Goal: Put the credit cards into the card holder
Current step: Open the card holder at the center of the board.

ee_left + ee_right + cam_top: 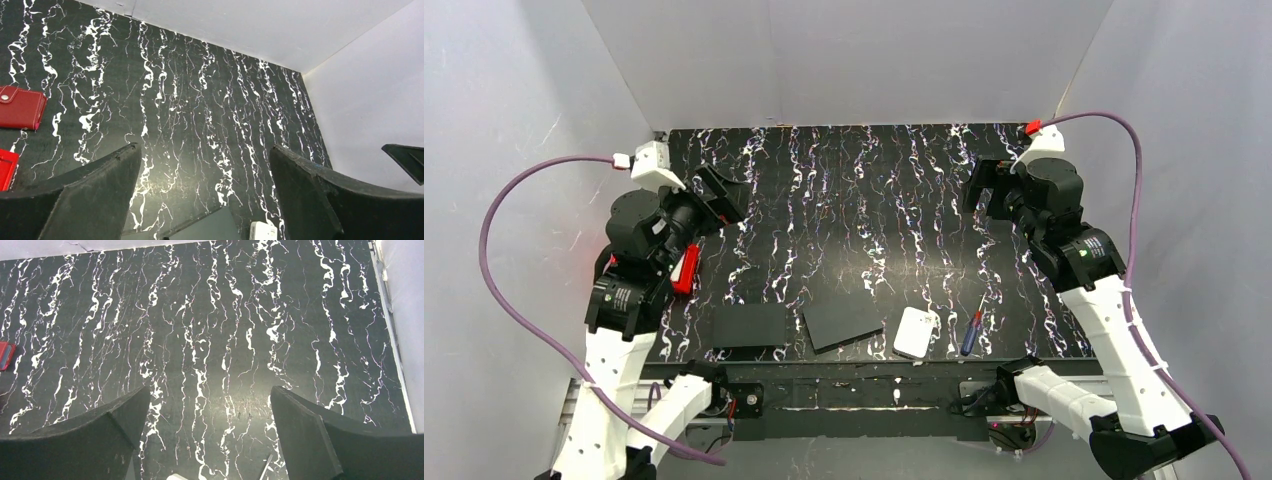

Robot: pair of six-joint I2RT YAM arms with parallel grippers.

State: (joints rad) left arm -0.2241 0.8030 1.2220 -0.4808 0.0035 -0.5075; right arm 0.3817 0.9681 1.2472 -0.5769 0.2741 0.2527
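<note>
At the left edge of the left wrist view, the card holder [20, 107] lies flat on the marbled worktop [200, 100]. It looks closed, its pale stud facing up, and it sits well apart from the left hand [202, 150]. That hand and the right hand [210, 390] both gape at full spread, with nothing between their fingers and the worktop below. The credit cards show in no view, and they may lie hidden under the left arm. Near the front edge lie two black sheets [749, 325], a white pad [916, 332] and a screwdriver [972, 332]. The main risk, I judge, is reaching for the wrong flat thing, since the pad is pale like a card. A closed holder may also skid if one hand pries at it unbraced, and thin cards lying flat could slip from a pinch.
</note>
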